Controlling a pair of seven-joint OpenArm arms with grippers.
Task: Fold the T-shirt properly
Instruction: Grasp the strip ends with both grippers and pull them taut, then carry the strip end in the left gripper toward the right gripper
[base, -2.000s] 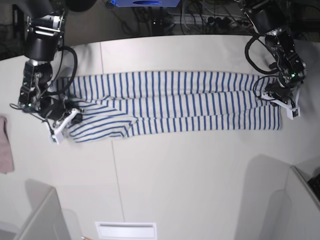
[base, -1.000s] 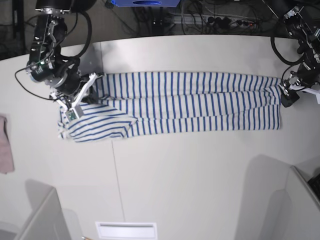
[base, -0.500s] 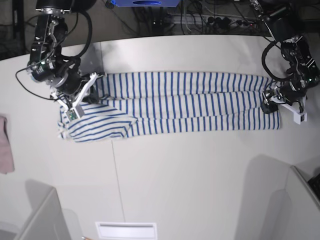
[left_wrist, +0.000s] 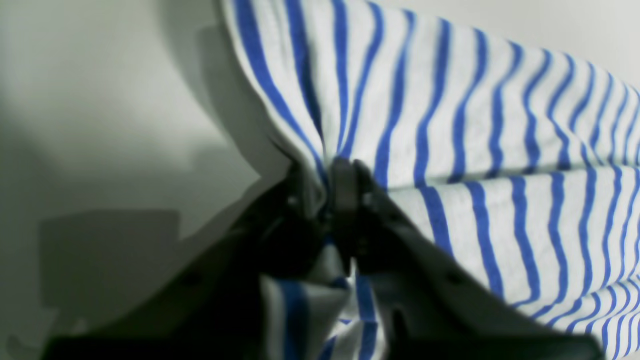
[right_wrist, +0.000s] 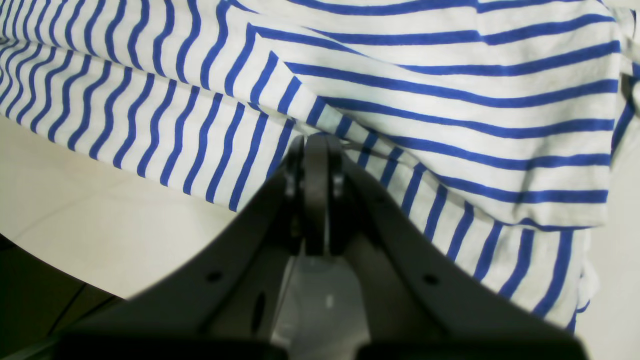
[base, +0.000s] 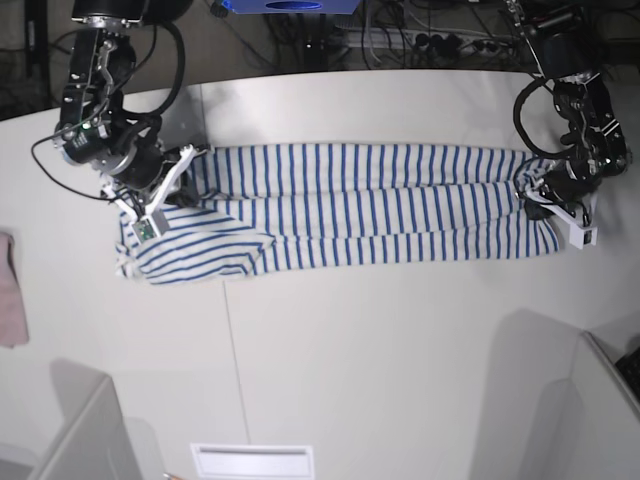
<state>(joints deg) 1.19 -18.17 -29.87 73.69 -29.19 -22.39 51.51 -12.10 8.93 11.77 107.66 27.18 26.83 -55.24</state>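
Moved: my left gripper is now sitting in on the T-shirt's end by the table's right edge, where half a second ago it was standing further out; the cloth edge there is pulled in slightly.
Left gripper: my jaws are pressing together on a bunched fold of the T-shirt, with striped cloth pinched between the fingers in the left wrist view.
Right gripper: my right gripper is staying where it was, jaws shut on nothing above the T-shirt's left end.
T-shirt: it is lying as a long band across the table's far half, one sleeve folded over at the left end.
Around: a pink cloth is lying at the table's left edge, well apart.
Hard to see: the pink cloth is cut off by the picture edge.
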